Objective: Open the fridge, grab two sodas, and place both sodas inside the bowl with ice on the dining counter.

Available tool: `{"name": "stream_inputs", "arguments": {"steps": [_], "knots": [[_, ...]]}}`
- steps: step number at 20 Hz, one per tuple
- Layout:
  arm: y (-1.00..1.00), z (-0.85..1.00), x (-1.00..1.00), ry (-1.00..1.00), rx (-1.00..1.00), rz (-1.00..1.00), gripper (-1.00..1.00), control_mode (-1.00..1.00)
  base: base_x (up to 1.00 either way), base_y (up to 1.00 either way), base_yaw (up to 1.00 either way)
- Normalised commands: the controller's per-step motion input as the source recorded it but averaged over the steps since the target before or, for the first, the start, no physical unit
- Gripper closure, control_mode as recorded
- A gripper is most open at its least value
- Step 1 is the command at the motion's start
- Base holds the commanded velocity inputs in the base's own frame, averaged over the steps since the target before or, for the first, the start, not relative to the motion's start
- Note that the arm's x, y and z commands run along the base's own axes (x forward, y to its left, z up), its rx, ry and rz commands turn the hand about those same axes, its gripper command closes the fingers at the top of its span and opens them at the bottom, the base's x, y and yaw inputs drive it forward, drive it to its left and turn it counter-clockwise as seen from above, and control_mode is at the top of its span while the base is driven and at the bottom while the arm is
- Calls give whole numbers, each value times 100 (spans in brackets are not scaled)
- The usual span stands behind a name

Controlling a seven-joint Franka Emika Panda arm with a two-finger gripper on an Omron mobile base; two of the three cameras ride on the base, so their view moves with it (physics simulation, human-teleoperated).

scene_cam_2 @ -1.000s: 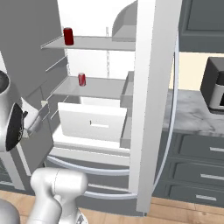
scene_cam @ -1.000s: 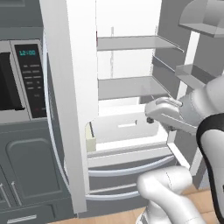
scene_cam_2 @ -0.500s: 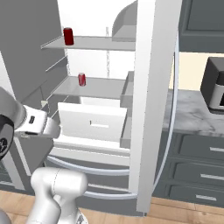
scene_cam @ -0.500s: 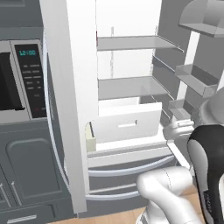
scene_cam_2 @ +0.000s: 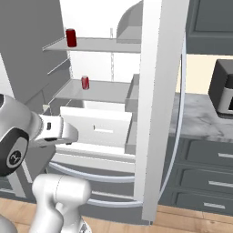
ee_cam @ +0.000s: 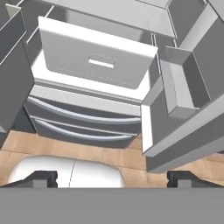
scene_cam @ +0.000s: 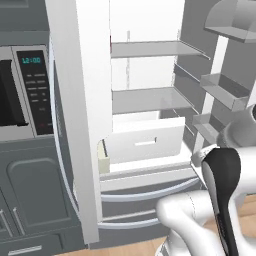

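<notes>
Fridge (scene_cam_2: 159, 91) open, white interior. Two small red cans, pale tops: one (scene_cam_2: 71, 37) on upper shelf, one (scene_cam_2: 85, 82) on middle shelf, both upright. Fingers (ee_cam: 43, 178) wide apart, empty, before white drawer (ee_cam: 94, 63).

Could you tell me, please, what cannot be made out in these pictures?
- Claw: hand view shows both its fingertips; it stands open, holding nothing.
- Sodas: right base view, too small to read labels; in the left base view, the fridge door hides where they stand.
- Oven: left edge cuts it.
</notes>
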Motion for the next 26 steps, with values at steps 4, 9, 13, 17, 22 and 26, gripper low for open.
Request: {"name": "stream_inputs", "arguments": {"steps": [4, 9, 13, 17, 22, 26], "knots": [[11, -5, 17, -3, 0, -4, -100, -100, 0, 0, 0], [4, -3, 21, -2, 1, -3, -100, -100, 0, 0, 0], [0, 0, 9, 0, 0, 0, -100, -100, 0, 0, 0], [0, 0, 0, 0, 0, 0, -100, 100, 57, 0, 0], [0, 0, 0, 0, 0, 0, -100, 100, 63, 1, 0], [0, 0, 0, 0, 0, 0, -100, 100, 58, 1, 0]]}}
